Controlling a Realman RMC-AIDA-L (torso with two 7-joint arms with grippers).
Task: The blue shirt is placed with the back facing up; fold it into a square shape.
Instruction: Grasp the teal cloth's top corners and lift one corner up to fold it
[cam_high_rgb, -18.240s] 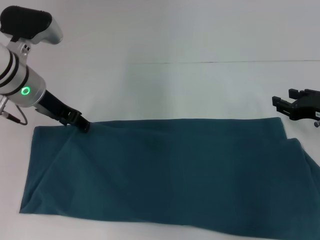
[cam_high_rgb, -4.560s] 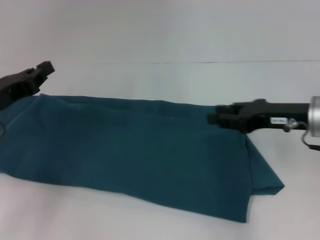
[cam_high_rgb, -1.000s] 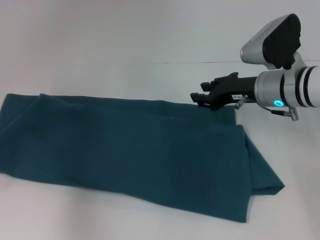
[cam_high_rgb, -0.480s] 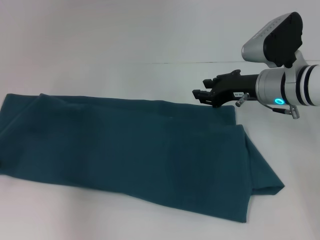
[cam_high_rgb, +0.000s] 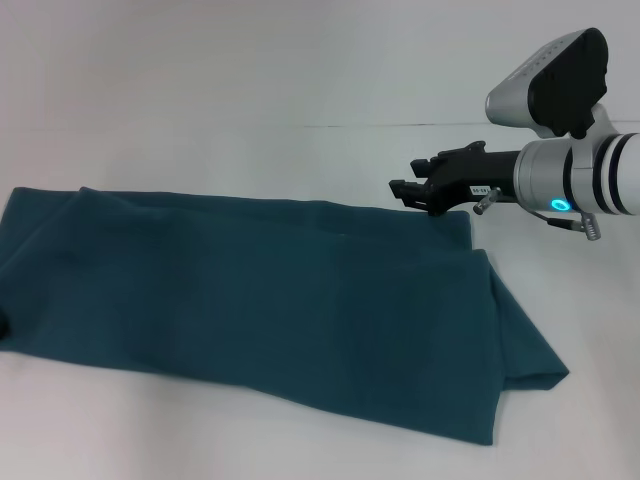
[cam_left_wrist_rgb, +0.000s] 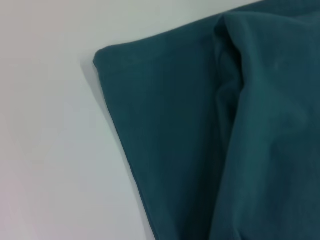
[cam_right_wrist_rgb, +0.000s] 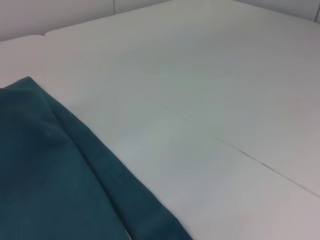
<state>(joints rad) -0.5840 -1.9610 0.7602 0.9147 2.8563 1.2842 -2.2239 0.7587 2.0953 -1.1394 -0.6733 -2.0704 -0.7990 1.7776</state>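
Large dark teal-blue cotton shirt (cam_high_rgb: 250, 300) lies folded into a long band across the white table (cam_high_rgb: 300, 80), right end doubled over. Right gripper (cam_high_rgb: 400, 188) hovers above the shirt's far right corner, apparently not touching it; can't tell its grip state. Left gripper not in view.

From my left wrist camera I see a rounded corner of the blue shirt (cam_left_wrist_rgb: 200, 150) lying flat on the white worktop (cam_left_wrist_rgb: 50, 125). A raised fold runs slantwise across the cloth, near its left end.
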